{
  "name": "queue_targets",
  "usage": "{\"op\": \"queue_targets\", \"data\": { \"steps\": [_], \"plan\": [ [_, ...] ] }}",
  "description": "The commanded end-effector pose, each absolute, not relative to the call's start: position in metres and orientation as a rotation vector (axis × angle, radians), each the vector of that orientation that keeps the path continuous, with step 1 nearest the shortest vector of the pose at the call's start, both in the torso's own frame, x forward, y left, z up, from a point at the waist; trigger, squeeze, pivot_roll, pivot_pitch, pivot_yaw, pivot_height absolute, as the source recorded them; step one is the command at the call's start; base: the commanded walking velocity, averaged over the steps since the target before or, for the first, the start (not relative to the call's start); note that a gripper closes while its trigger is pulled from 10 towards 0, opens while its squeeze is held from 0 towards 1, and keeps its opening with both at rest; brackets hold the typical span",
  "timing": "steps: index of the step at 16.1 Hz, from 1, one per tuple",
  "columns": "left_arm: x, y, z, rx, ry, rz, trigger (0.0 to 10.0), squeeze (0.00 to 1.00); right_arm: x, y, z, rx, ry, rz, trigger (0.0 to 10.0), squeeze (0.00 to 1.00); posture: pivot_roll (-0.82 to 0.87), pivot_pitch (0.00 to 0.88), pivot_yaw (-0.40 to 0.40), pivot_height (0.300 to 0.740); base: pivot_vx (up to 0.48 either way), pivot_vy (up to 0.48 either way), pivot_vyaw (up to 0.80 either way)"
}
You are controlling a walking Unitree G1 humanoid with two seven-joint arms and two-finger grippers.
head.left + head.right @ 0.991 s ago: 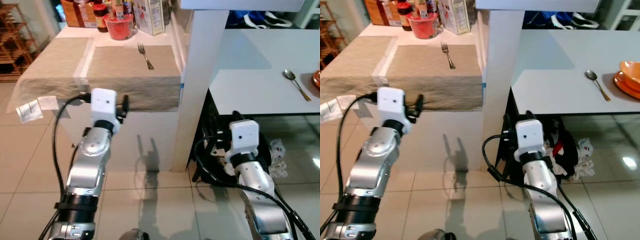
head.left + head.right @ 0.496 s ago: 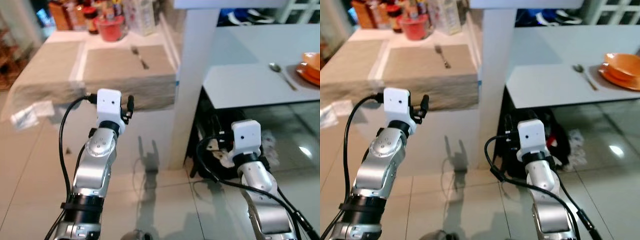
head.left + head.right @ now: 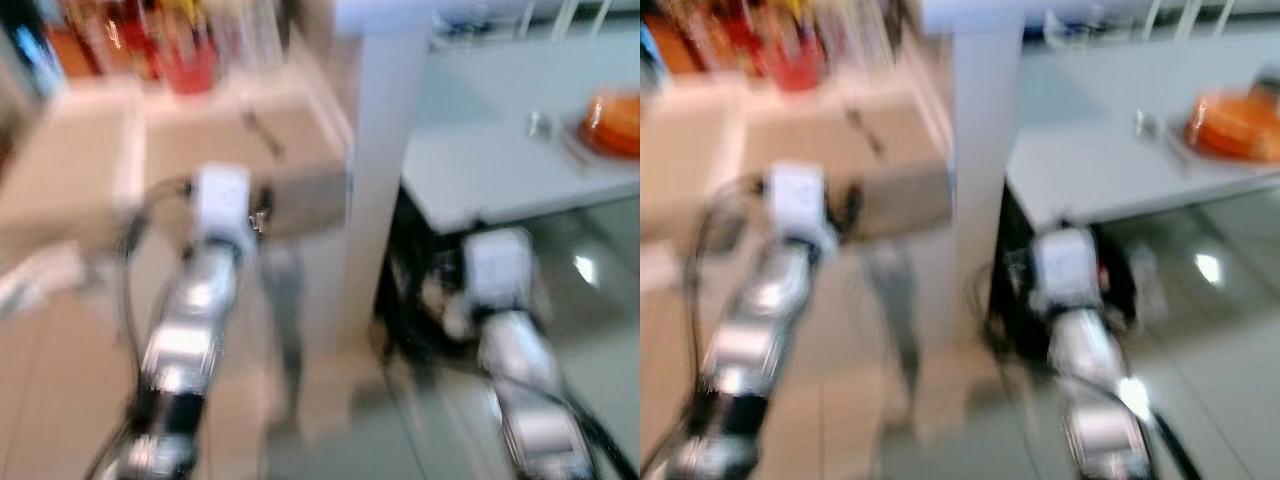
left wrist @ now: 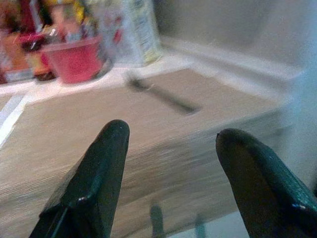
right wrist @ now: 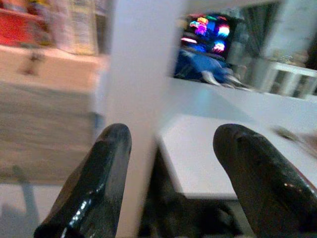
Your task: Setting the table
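On the beige mat (image 4: 99, 124) ahead, w/ blur, a fork (image 4: 161, 94) is seen lying flat. Left gripper (image 4: 171, 163) and right gripper (image 5: 168, 163) are held wide, empty. Fork is judged light, stiff, slippery, thin; best pinched mid-handle, approx.

White pillar (image 3: 975, 130), glossy tiled floor (image 3: 1230, 300)

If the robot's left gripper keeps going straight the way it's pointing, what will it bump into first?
Probably the beige cloth hanging over the counter's front edge. The open left gripper points at that edge, with the fork lying farther back on top. The picture is blurred, so how far off the cloth is remains unclear.
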State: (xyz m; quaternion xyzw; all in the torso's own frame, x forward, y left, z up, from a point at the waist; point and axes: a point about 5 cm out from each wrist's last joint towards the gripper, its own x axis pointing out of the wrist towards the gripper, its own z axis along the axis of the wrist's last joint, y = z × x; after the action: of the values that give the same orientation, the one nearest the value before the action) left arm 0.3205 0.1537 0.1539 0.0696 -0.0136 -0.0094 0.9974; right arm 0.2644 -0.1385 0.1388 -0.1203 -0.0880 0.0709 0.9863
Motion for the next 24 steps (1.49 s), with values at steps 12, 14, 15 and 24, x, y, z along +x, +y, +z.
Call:
{"op": "queue_targets", "data": {
  "steps": [12, 14, 15, 24],
  "plan": [
    [0.3196, 0.1388, 0.1591, 0.13, -0.064, -0.029, 10.0, 0.0, 0.2604, -0.1479, 0.1404, -0.261, -0.187, 0.14, 10.0, 0.0, -0.04, 0.015, 0.032, 0.74, 0.155, 0.0, 0.26],
    [0.3197, 0.1382, 0.1585, 0.135, -0.062, -0.027, 10.0, 0.0, 0.2597, -0.1476, 0.14, -0.269, -0.185, 0.143, 10.0, 0.0, -0.04, 0.017, 0.031, 0.74, 0.0, 0.0, 0.7],
    [0.3197, 0.138, 0.1585, 0.137, -0.061, -0.026, 10.0, 0.0, 0.2596, -0.1477, 0.1393, -0.272, -0.181, 0.144, 10.0, 0.0, -0.04, 0.018, 0.03, 0.74, 0.0, 0.0, 0.69],
    [0.3206, 0.135, 0.1579, 0.169, -0.054, -0.043, 10.0, 0.0, 0.2601, -0.151, 0.1369, -0.254, -0.165, 0.109, 10.0, 0.0, -0.04, 0.024, 0.039, 0.74, 0.0, 0.0, 0.46]
  ]
}}
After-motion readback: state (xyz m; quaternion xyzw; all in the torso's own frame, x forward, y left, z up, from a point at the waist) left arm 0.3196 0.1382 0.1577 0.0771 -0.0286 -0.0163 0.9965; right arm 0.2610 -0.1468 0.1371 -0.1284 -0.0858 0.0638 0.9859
